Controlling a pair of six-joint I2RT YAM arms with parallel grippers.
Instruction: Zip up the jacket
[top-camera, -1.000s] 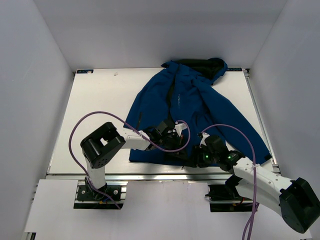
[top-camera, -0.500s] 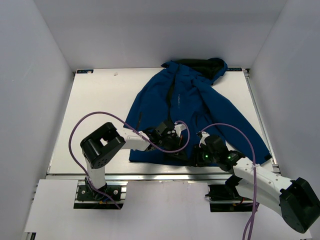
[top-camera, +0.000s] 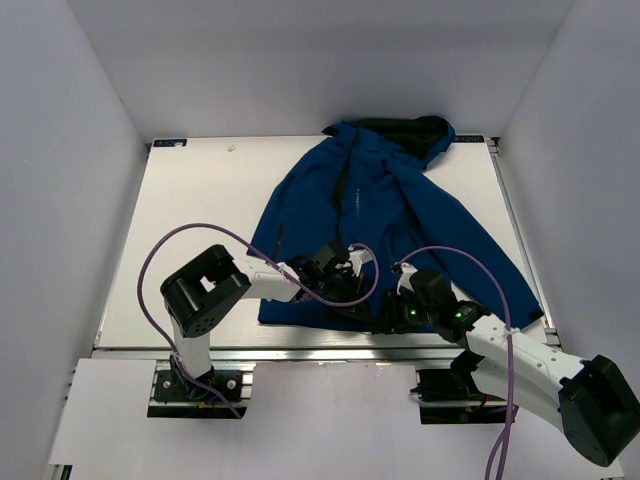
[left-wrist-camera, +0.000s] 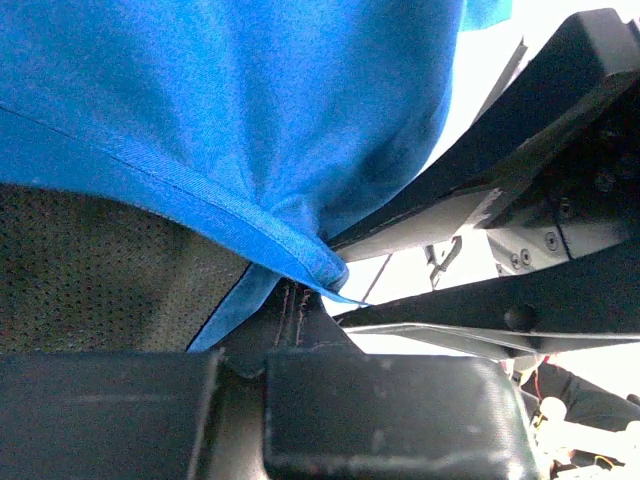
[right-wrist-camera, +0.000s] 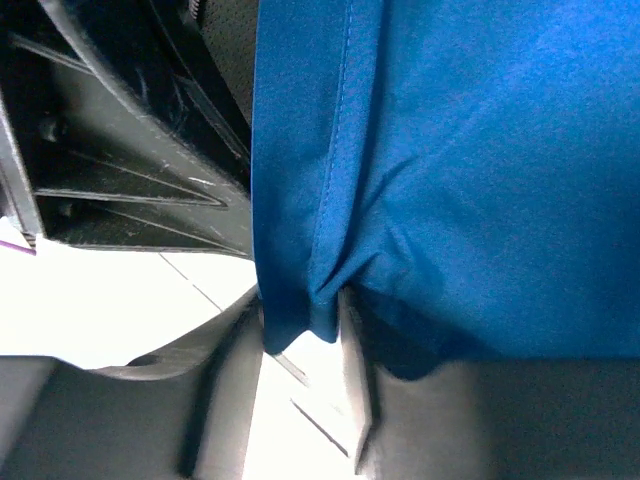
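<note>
Top view first: the jacket (top-camera: 395, 215) is spread over the right half of the table (top-camera: 200, 200), with the hood at the far edge and the hem toward the arms. The left gripper (top-camera: 352, 288) and right gripper (top-camera: 385, 315) both sit on that near hem, just beside each other by the front opening. From up here I can't tell how their jaws stand

Left wrist view: there's a blue hem fold with mesh lining on its left, and a dark stitched strip drops between the fingers (left-wrist-camera: 380, 410), which are pressed together on it. The other gripper's black body is right behind

Right wrist view: the blue front edge hangs down between the fingers (right-wrist-camera: 232, 390), which are still part open around its bottom corner
</note>
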